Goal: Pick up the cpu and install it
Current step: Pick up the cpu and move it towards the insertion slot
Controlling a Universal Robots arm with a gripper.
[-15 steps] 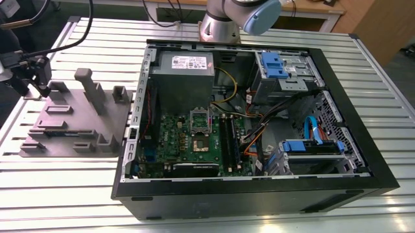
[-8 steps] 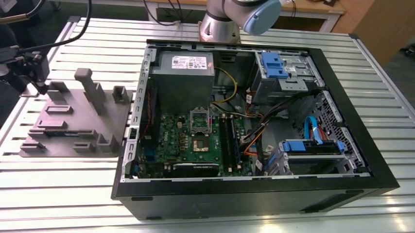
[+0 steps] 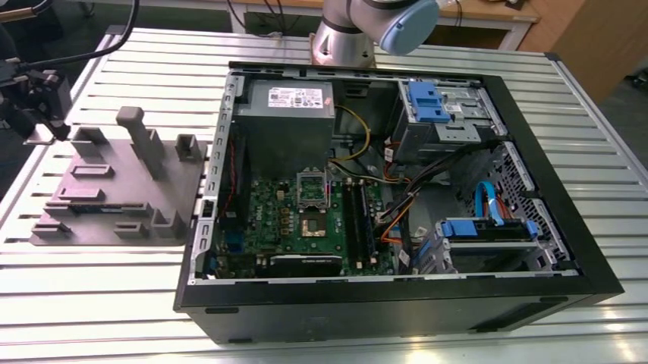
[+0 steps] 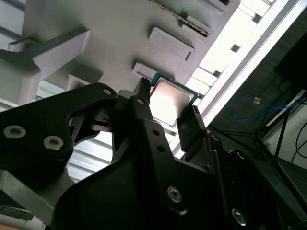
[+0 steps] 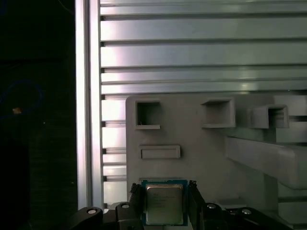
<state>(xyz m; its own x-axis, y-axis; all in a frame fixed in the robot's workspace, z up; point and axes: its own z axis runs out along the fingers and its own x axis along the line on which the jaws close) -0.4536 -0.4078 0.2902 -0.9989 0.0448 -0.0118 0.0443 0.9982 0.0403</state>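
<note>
Silver-topped cpu [image 5: 164, 205] sits clamped between your gripper's [image 5: 164, 190] fingers [image 5: 135, 199], just over the grey fixture's [image 5: 192, 143] edge; the case [image 3: 567, 220] lies beside that fixture.

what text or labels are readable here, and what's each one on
None can be quoted.
cpu metal top, first wrist view: faint printed lines, too blurred to read.
white label on the power supply, exterior view: print too small to read.
</note>
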